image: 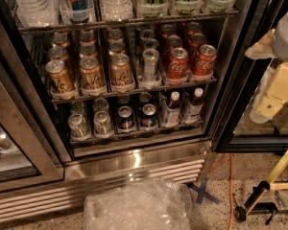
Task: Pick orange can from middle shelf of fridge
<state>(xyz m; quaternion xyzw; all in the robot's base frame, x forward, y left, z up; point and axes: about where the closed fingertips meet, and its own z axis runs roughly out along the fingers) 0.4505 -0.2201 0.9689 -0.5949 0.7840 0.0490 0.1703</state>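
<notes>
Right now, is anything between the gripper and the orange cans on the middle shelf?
Sideways, yes: the gripper hangs right of the door frame, with Coca-Cola cans between. The front orange can faces outward unblocked.

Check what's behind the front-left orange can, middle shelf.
Behind the front-left orange can: two more orange cans, their lower bodies covered. Gripper is far right, outside the fridge.

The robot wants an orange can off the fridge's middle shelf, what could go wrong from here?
The orange cans stand packed in rows on the middle shelf, so a grasp may topple neighbours. The gripper hangs far right, outside the fridge, and could clip the door frame reaching in.
</notes>
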